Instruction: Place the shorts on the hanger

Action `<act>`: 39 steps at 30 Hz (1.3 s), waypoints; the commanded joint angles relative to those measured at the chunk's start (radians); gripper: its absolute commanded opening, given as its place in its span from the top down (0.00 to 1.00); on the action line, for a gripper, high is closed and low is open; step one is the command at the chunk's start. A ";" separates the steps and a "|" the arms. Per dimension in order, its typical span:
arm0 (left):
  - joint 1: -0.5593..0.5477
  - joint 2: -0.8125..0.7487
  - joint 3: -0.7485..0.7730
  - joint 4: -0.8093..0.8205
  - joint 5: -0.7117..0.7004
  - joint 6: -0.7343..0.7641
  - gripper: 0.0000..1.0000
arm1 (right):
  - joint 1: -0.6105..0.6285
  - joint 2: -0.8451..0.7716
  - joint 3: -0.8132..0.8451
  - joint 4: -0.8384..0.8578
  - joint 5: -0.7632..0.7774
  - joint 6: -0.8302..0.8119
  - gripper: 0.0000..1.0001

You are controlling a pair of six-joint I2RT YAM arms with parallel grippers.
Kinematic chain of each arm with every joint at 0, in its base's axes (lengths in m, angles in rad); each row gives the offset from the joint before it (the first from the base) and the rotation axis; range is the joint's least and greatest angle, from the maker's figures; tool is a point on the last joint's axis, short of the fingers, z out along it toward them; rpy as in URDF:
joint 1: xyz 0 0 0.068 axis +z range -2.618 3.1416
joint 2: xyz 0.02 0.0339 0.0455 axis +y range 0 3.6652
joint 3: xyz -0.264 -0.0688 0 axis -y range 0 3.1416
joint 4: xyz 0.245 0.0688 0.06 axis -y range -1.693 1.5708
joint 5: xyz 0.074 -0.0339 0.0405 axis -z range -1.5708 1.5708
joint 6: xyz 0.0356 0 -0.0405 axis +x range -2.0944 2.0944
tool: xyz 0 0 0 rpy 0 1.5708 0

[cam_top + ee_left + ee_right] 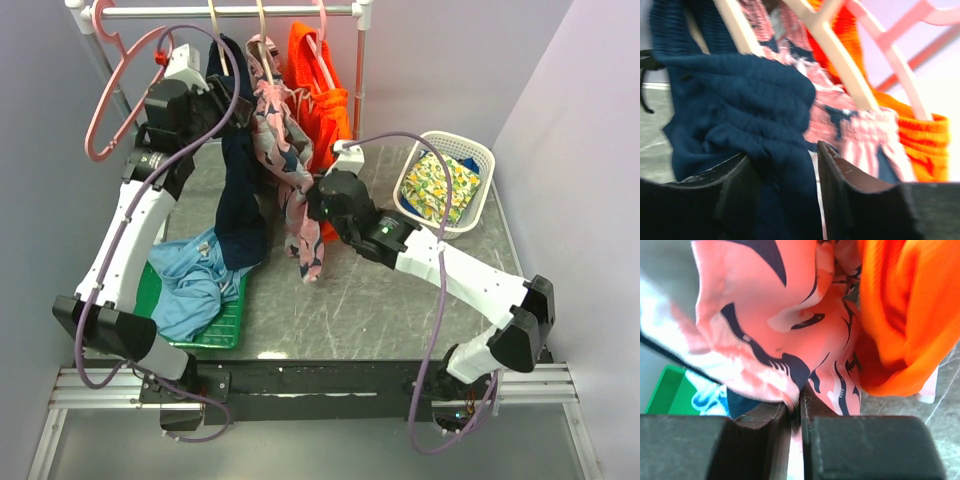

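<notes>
Orange shorts [320, 110], pink patterned shorts [285, 150] on rail [180, 12]; white basket [462, 140]; green tray [225, 325]

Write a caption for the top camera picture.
Dark navy shorts hang from a tan hanger on the rail.

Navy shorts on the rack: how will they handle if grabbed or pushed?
Likely floppy: the navy shorts hang in loose folds from the tan hanger and bunch between the left gripper's spread jaws. Probably light, with a crinkled weave that should grip rather than slip. A sideways push would likely swing them and the hanger.
</notes>
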 commanded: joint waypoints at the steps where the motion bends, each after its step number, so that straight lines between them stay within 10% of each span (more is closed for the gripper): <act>1: -0.030 -0.072 -0.044 0.107 -0.024 -0.037 0.46 | 0.038 -0.078 -0.024 0.034 -0.002 0.000 0.76; 9: -0.030 -0.201 -0.133 0.080 -0.050 -0.008 0.17 | 0.079 -0.120 -0.061 0.043 -0.023 -0.002 0.61; 20: -0.028 -0.520 -0.404 0.018 -0.148 -0.031 0.03 | 0.130 -0.247 -0.133 0.026 -0.007 -0.008 0.45; 27: -0.071 -0.667 -0.634 -0.054 -0.031 -0.083 0.04 | 0.141 -0.438 -0.277 0.023 0.016 0.010 0.00; 39: -0.874 -0.695 -1.000 -0.029 -0.569 -0.312 0.03 | 0.139 -0.748 -0.576 -0.058 0.158 0.118 0.00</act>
